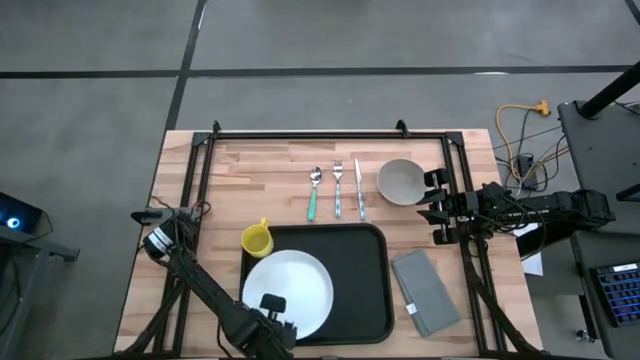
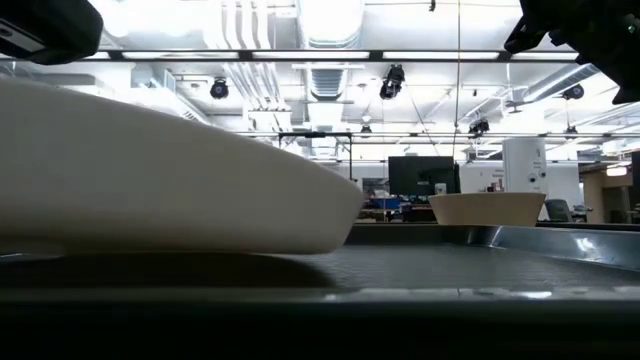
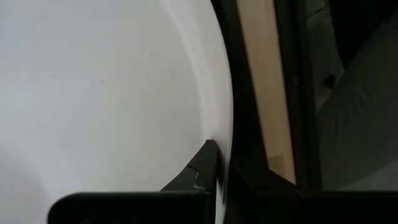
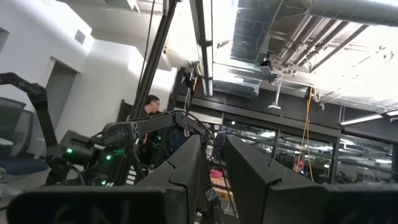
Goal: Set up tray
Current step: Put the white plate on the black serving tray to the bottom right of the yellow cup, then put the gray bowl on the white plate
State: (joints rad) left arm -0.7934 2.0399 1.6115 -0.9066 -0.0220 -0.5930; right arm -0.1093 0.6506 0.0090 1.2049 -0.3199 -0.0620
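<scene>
Tray [image 1: 365, 285] sits at the near middle of the tabletop [image 1: 260, 165], long axis left-right, black with a raised rim. White plate [image 1: 288, 291] fills its left half; right half is bare. Left gripper [image 1: 268, 318] is at the plate's near rim, just at the tray's near edge; the left wrist view shows one dark finger [image 3: 202, 168] against the plate [image 3: 93, 93] rim, but whether the jaws clamp it or stand loose I cannot tell. Yellow cup [image 1: 257, 239] stands in the tray's far-left corner. Grey napkin [image 1: 426, 291] lies just right of the tray, slightly angled. Farther off, spoon [image 1: 314, 192], fork [image 1: 338, 189] and knife [image 1: 359, 188] lie side by side pointing near-far, bowl [image 1: 401, 182] to their right. Right gripper [image 1: 436, 205] hovers just right of the bowl, jaws narrowly apart, holding nothing. Judgement: right arm is nearer the bowl and cutlery, and the tray's open room lies near-left of its jaws.
</scene>
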